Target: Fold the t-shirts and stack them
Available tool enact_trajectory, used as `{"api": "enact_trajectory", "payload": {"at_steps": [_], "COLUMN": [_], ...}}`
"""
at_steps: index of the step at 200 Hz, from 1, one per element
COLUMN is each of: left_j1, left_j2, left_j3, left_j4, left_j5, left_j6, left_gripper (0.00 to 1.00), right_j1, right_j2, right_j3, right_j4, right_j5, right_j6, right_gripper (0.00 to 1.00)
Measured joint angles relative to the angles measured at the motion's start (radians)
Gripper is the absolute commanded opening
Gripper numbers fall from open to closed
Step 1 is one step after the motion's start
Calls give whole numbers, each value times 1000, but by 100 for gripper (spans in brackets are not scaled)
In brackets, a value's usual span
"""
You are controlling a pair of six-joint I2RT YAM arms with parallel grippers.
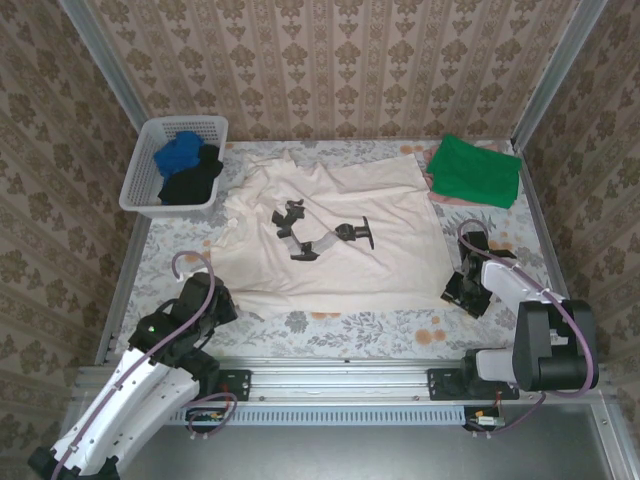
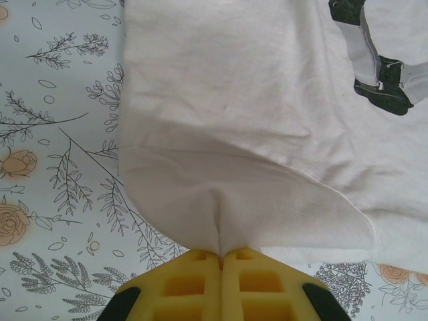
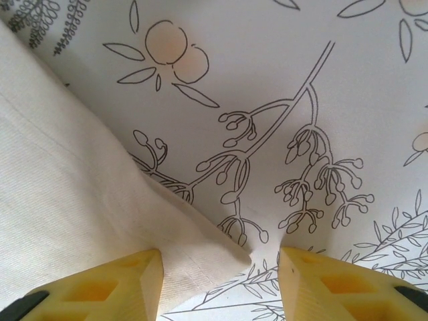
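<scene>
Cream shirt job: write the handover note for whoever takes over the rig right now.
Left gripper: shut on the near-left corner of the cream shirt.
Right gripper: open, fingers astride the near-right corner, not yet gripping.
Cream shirt lies spread flat, print up, unfolded.
Done: green shirt folded at far right, on top of a pink shirt.
Left: fold the cream shirt and stack it; blue shirt and black shirt wait in the basket.

No writing, label, brand or number can be read anywhere; the cream shirt (image 1: 400,255) bears only a black-and-grey printed figure (image 1: 300,245), and the tablecloth (image 1: 380,325) only drawn flowers and sprigs.
</scene>
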Motion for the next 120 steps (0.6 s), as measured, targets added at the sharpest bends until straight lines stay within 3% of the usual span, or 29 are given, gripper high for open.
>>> {"api": "enact_trajectory", "payload": {"at_steps": [37,78,120], "left_j1": [13,18,19], "left_j2": [0,0,0], "left_j3": [0,2,43], "left_j4": [14,21,18], "left_j5": [0,3,24], "left_j6": [15,29,40], "left_gripper": [0,0,0], "right_j1": [0,1,21], "right_j2": [17,-1,-194], "right_j3": [12,13,22], "right_j4": [-7,-3,-43], "right_j5": [6,0,-16], "right_j6": [-8,-14,-9], "right_gripper": [26,2,0]}}
